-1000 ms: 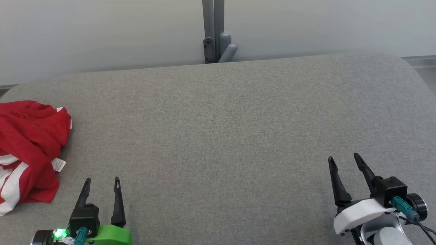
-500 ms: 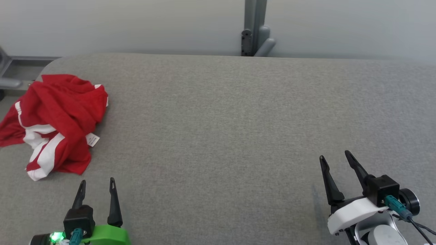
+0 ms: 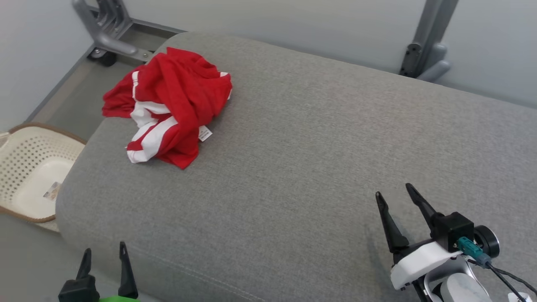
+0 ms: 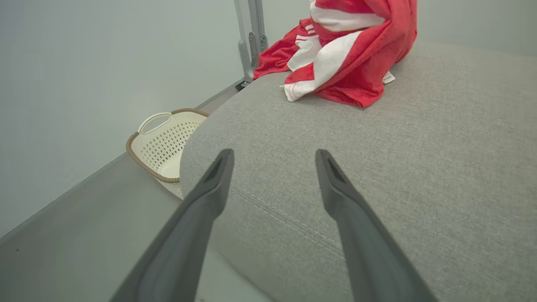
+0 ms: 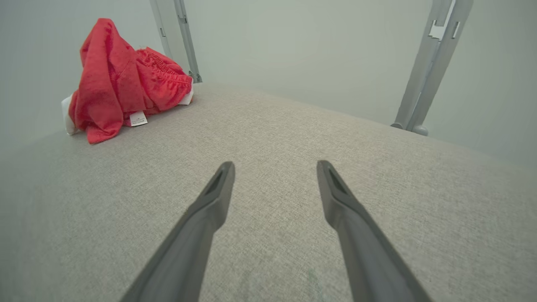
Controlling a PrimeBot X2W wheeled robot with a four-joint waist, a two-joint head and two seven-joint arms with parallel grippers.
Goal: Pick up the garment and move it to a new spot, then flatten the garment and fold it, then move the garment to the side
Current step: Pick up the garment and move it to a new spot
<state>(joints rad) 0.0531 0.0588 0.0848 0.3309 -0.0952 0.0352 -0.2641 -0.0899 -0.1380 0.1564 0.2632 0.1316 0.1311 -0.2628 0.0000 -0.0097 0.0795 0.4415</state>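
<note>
The crumpled red-and-white garment (image 3: 168, 105) lies at the grey cushion's (image 3: 314, 147) far left corner, not yet lifted, so the left gripper (image 3: 104, 248) and right gripper (image 3: 393, 189) hang well apart from it, both spread wide and empty, likely poised for the pickup.

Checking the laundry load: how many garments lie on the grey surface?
1: a crumpled red-and-white cloth garment near the far left corner of the grey padded surface; anything under it would be hidden.

A cream perforated basket (image 3: 29, 159) sits on the floor (image 3: 25, 260) beside the grey fabric worktop (image 3: 314, 147); grey metal posts (image 3: 424, 37) stand behind.
</note>
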